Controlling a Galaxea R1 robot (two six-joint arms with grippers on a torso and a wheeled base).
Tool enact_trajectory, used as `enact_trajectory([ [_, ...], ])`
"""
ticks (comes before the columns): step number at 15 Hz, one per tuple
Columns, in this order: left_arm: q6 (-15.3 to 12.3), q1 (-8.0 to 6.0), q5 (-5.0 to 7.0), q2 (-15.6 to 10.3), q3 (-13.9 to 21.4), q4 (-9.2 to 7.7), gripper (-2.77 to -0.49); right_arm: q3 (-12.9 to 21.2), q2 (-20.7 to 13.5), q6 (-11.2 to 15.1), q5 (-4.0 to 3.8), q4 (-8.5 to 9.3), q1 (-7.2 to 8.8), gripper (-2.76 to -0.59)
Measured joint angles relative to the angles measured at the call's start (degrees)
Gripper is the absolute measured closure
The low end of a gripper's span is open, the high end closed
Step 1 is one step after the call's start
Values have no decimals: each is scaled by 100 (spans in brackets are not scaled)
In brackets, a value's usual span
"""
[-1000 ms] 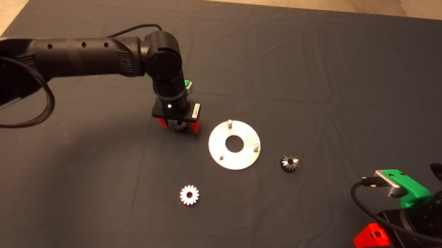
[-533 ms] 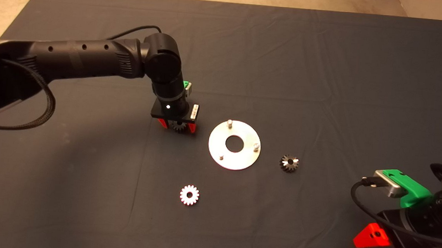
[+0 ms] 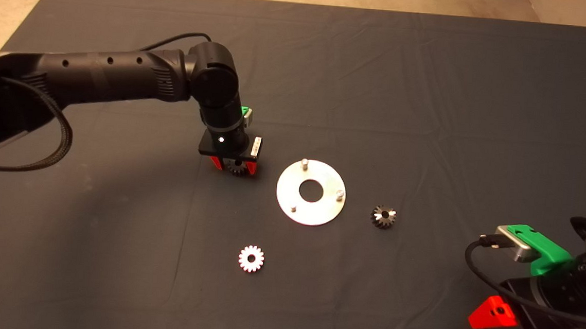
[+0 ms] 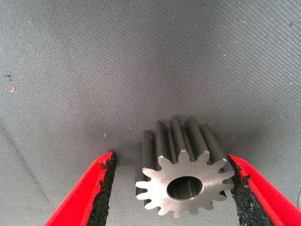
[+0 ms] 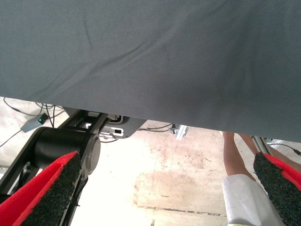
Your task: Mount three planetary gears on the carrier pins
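Fingers closing on the first gear.
Your left gripper narrowed, one pad touching, one gapped; disc pins bare.

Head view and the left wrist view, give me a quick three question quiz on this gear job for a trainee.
1. True or false: a gear already sits on a pin of the disc.
2. How many gears lie free on the mat? A) one B) two C) three
3. Which end effector is at a gear?

Key:
1. False; all three pins are bare.
2. B; one near the front, one right of the disc.
3. The left end effector, open around a gear; the right end effector waits at lower right.
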Motion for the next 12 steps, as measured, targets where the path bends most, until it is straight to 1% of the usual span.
enact_trajectory([
  [3,2,2,24,0,0,4,-146,0,-1,0,0,1,0,-273],
  [8,2,-9,24,2,0,1,-143,0,0,0,0,0,0,-273],
  [9,5,-29,-62,8,-2,16,-142,0,0,0,1,0,0,-273],
  [10,11,-61,-105,16,-2,27,-138,0,0,0,0,0,0,-273],
  [12,16,-91,-128,30,-2,29,-138,0,-1,0,0,0,0,-273],
])
